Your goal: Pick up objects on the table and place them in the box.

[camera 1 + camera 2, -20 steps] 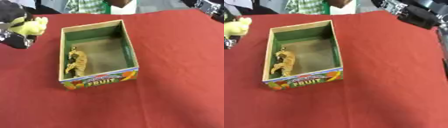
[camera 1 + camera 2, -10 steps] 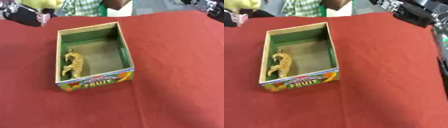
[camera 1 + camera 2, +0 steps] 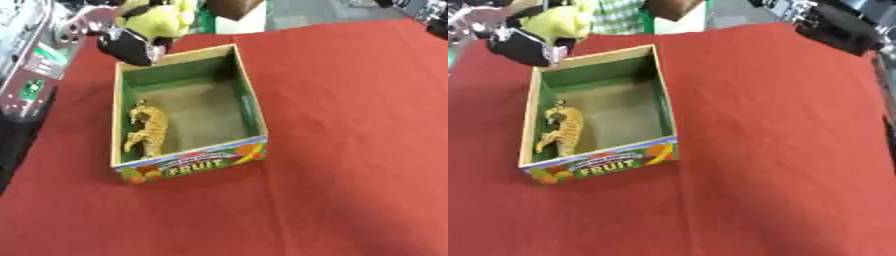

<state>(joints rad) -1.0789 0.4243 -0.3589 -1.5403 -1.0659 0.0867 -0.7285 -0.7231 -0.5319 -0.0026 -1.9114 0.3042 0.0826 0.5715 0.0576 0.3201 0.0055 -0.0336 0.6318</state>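
A red worktop (image 3: 350, 125) carried an open cardboard box (image 3: 248, 102) with a green inner lining and the word FRUIT printed on its near wall. A small tiger (image 3: 149, 131) lay inside, along the box's left wall toward the near end. The robot's left hand (image 3: 127, 42), black, hung above the box's far left corner, its fingers curled round a yellow plush (image 3: 157, 17) held in the air, clear of the box. The right hand (image 3: 837, 27) showed at the upper right corner of the right eye view, over the worktop's far edge; I could not tell how its fingers stood.
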